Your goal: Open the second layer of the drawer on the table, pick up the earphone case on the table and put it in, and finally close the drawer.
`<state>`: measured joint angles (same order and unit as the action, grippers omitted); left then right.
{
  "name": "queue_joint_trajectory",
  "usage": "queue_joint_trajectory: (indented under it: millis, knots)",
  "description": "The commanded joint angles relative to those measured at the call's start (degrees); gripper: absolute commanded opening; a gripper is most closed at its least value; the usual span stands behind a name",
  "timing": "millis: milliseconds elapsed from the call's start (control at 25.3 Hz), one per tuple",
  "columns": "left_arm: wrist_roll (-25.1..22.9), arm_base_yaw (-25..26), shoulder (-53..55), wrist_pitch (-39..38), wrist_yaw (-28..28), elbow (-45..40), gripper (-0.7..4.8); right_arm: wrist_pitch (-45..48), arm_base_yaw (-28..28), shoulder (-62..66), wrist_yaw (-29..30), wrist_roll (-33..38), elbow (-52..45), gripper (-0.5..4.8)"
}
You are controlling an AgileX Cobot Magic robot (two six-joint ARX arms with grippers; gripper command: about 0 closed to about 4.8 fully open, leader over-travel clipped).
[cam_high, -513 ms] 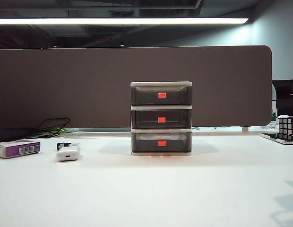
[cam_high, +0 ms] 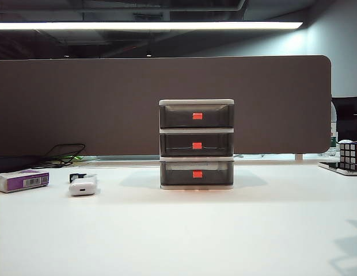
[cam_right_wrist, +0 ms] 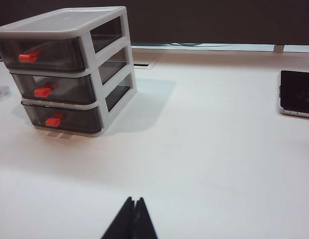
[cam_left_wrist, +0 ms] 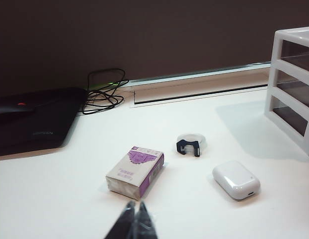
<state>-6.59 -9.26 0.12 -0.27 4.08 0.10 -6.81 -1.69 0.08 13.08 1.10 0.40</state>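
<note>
**Three drawers shut, both my grippers idle**

Only the tips of my left gripper [cam_left_wrist: 134, 221] and right gripper [cam_right_wrist: 132, 219] show, each pressed together on nothing; neither appears in the exterior view. The earphone case [cam_left_wrist: 236, 179] lies on the table [cam_high: 224, 230], well ahead of my left tips, beside the drawer [cam_high: 196, 144]. The second layer [cam_high: 196, 145] is closed.

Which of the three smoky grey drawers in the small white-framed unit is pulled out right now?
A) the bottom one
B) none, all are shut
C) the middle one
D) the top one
B: in the small white-framed three-tier drawer unit, every drawer front sits flush, including the middle smoky grey drawer with its red-orange tab; the right wrist view shows the same.
</note>
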Motion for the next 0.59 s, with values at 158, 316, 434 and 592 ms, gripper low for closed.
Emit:
queue_joint_trajectory:
  millis: [158, 316, 434, 592]
  knots:
    - [12.70, 0.09, 0.02, 1.29, -10.38, 0.33, -0.05, 1.31, -0.04, -0.11, 2.58, 3.15, -0.35, -0.05]
    - [18.21, 0.09, 0.02, 2.60, -20.04, 0.33, -0.05, 2.54, -0.04, -0.11, 10.71, 7.74, -0.35, -0.05]
    - [18.62, 0.09, 0.02, 3.39, -25.38, 0.33, -0.05, 2.75, -0.04, -0.11, 17.66, 8.44, -0.35, -0.05]
    - [26.29, 0.09, 0.02, 3.06, -25.81, 0.33, -0.04, 2.32, -0.04, -0.11, 24.81, 8.44, -0.37, -0.05]
